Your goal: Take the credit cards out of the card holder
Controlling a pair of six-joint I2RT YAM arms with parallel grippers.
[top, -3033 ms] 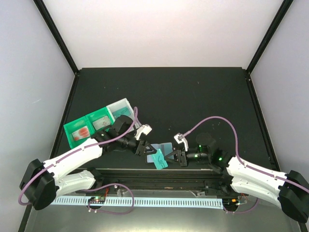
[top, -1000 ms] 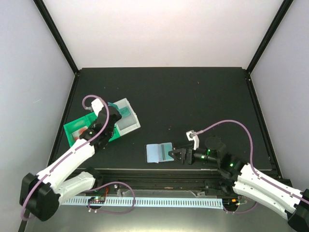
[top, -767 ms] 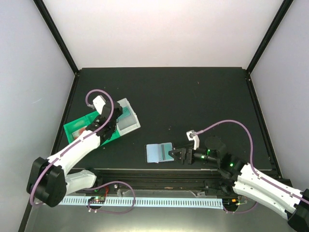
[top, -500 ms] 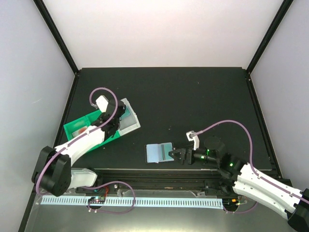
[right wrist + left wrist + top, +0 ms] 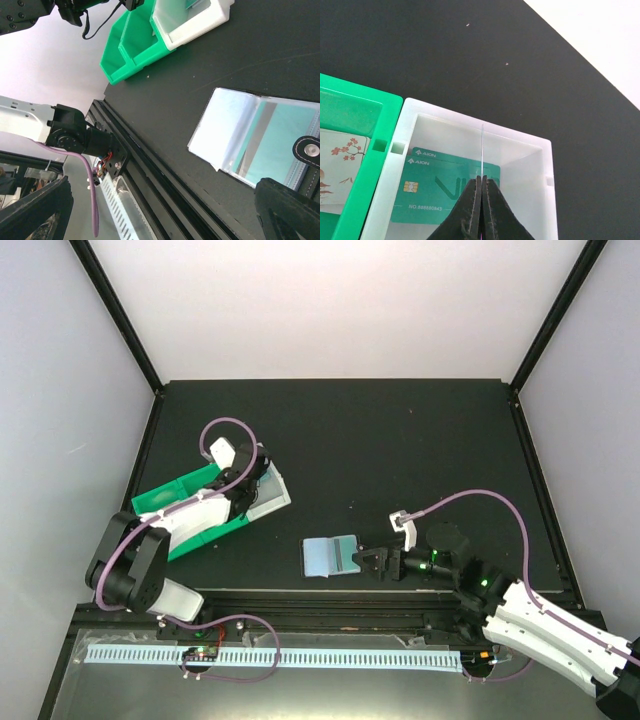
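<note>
The pale-blue card holder (image 5: 328, 556) lies open flat near the table's front edge. A teal credit card (image 5: 280, 137) shows through its right half. My right gripper (image 5: 373, 562) is open at the holder's right edge, fingers apart, holding nothing. My left gripper (image 5: 481, 177) hovers over the white bin (image 5: 530, 145), shut on a thin credit card (image 5: 482, 150) seen edge-on, standing upright. Two teal cards (image 5: 435, 192) lie flat in the bin below it. A whitish card with reddish blossoms (image 5: 340, 165) lies in the green tray (image 5: 365, 100).
The green tray (image 5: 215, 525) and white bin (image 5: 272, 502) stand side by side at the left, under the left arm. A black rail (image 5: 150, 165) runs along the table's front edge, close to the holder. Purple cables loop off both wrists.
The left arm has carried its card from the holder to the white bin and stretched further over it in the last second. The right gripper stays open by the holder.
</note>
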